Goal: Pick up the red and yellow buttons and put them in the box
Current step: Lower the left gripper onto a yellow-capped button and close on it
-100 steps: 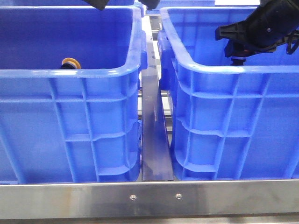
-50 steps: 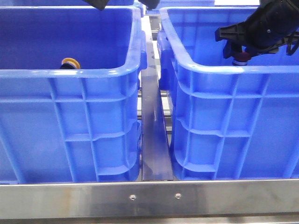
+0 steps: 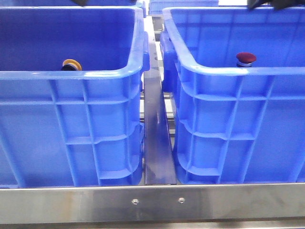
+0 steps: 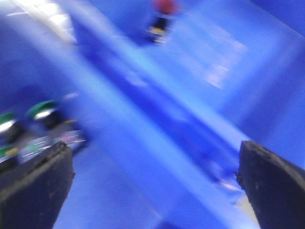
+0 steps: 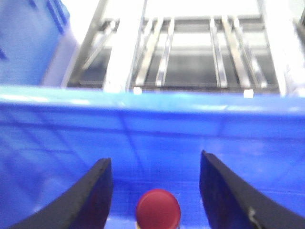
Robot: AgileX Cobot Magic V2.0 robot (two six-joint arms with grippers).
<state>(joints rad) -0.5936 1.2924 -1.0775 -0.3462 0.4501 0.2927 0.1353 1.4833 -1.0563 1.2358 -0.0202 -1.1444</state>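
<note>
**A:** Starting on the left — where is the yellow button (image 3: 72, 64)?

**B:** In the left-hand crate (image 3: 71, 74), just showing above the near rim, on its side as far as I can tell. The left gripper (image 4: 155, 183) has its fingers spread wide with nothing between them; its view is blurred, over a crate rim, with green-capped buttons (image 4: 44, 110) on one side and a red cap on the other.

**A:** And on the right?

**B:** The red button (image 3: 246, 59) stands upright in the box (image 3: 228, 70), stem vertical. The right gripper (image 5: 155, 191) hangs straight above it, open and empty — the cap sits between the fingers (image 5: 88, 200) in its view but untouched.

**A:** So which arm for the yellow one?

**B:** The left, I'd judge — it's nearer that crate.
</note>
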